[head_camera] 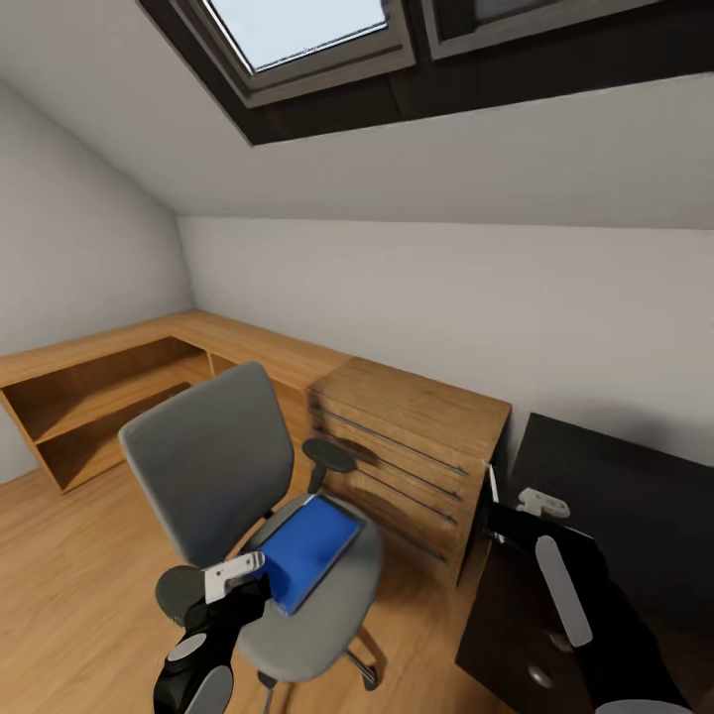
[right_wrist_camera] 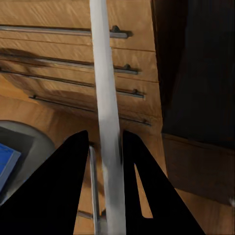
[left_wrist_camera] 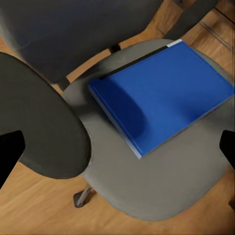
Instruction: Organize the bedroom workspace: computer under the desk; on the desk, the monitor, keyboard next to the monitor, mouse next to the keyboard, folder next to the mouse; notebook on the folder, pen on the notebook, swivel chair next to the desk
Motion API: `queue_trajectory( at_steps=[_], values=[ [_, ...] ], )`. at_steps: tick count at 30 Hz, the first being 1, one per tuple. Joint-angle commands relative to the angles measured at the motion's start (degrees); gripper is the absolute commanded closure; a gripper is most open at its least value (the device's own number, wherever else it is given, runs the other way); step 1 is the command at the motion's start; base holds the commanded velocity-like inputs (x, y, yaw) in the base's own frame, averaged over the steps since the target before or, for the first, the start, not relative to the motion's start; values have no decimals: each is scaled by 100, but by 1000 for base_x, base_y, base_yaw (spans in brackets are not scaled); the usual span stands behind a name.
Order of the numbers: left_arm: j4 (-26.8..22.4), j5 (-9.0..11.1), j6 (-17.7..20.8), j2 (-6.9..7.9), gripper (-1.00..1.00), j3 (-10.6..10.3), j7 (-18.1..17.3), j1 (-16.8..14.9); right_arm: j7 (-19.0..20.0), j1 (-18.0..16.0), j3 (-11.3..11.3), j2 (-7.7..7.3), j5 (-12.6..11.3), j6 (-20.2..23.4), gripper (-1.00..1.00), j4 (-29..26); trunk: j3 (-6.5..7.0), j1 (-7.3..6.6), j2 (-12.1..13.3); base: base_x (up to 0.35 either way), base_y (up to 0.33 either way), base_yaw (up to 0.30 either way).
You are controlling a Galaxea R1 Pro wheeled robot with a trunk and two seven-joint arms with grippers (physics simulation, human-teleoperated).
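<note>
- The left gripper [head_camera: 235, 578] hangs just over the near left edge of the swivel chair [head_camera: 213, 466], its fingers spread wide with nothing between them
- The right gripper [head_camera: 516, 511] is raised at the right, by the left end of the desk [head_camera: 615, 496], and pinches a thin white stick, probably the pen [right_wrist_camera: 106, 117]
- One blue folder [left_wrist_camera: 161, 95] lies flat on the grey seat
- One light wooden drawer chest [head_camera: 412, 446] stands between the swivel chair and the desk

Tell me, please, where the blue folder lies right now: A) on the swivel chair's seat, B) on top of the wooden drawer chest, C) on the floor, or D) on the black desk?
A: the folder lies flat on the grey seat of the swivel chair, with the left tool just beside it.
</note>
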Motion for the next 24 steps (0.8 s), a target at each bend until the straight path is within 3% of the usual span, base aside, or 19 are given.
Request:
queue_trajectory(
  at_steps=[1,6,16,24],
  values=[
    [-9,35,16,5,-100,-13,50,-6,-49,-5,-15,-4,-65,15,100,22,-6,0,-4,0,-304,-1],
    [-9,35,17,5,-100,-13,50,-6,-57,-13,-141,-11,-58,5,100,187,-6,0,-4,0,-304,0],
    [-9,35,16,7,-100,-13,50,-6,-58,-38,-167,-23,-39,-162,100,559,-6,0,-4,85,-294,0],
    [-9,38,19,13,-100,-13,47,-6,-58,-58,-167,-24,-26,-276,100,857,-6,0,-4,272,-70,0]
  ],
)
